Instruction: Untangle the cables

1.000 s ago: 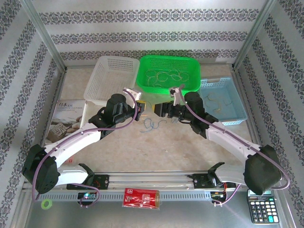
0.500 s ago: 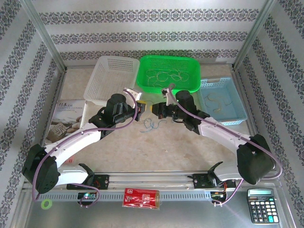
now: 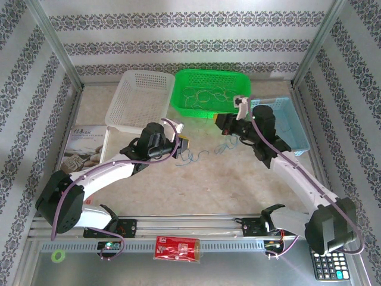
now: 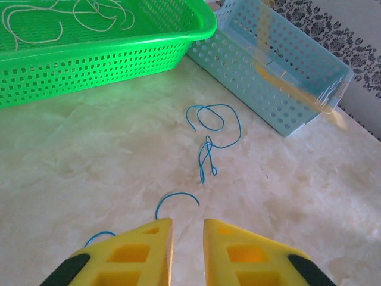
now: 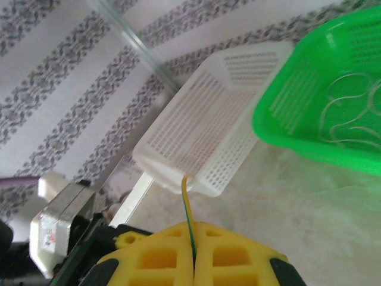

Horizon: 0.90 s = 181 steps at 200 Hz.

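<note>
— Where does the thin blue wire (image 4: 204, 159) lie?
— On the beige tabletop (image 4: 89, 155), twelve o'clock of the nearer left gripper (image 4: 187, 227), which is slightly parted and empty. The right gripper (image 5: 193, 231) pinches a thin yellow-green wire (image 5: 186, 202).

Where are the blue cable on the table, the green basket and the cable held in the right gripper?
blue cable (image 4: 205, 156): left wrist view, on its twisted middle strand.
green basket (image 4: 89, 65): left wrist view, on its front wall.
held cable (image 5: 187, 205): right wrist view, on its upright stretch.
</note>
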Tool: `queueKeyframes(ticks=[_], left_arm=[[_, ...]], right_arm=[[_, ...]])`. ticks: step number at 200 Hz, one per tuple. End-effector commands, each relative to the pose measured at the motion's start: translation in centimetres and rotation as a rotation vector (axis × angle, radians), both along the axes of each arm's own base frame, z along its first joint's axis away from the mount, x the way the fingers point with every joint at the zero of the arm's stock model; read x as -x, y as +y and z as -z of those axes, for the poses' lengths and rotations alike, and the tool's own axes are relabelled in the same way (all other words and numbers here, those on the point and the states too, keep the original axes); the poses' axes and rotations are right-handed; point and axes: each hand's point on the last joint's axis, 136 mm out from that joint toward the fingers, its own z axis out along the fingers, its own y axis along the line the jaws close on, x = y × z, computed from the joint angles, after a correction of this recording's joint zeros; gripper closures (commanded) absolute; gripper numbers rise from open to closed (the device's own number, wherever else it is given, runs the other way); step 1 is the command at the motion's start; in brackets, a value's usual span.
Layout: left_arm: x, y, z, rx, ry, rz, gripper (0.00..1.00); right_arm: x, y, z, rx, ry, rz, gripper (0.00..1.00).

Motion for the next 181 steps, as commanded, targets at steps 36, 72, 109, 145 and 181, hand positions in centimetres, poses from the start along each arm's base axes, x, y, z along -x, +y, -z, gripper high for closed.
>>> queueKeyframes(ticks=[36,72,109,145,181], left_arm=[[0.3,-0.2,-1.5,0.052,-0.033,0.005,0.75],[0.5,0.4,-2.6,0.067,-0.054,-0.023,0.69],[0.7,1.0,-3.8,0.092,-0.073,-0.048,0.54],[0.8,1.4,-4.9,0.109,-0.086,-0.068,0.4],[0.7,1.6,-5.5,0.129,-0.083,-0.09,0.3]], right_arm=[[-2.2,-9.7,0.4,0.022,0.018,0.281,1.0],[-3.2,-18.7,2.8,0.057,0.108,0.616,1.0],[-3.2,-25.9,6.0,0.051,0.226,0.869,1.0],[-3.3,-30.6,9.1,0.018,0.337,0.998,0.91],[-4.1,-31.8,11.6,-0.003,0.428,0.997,0.57]])
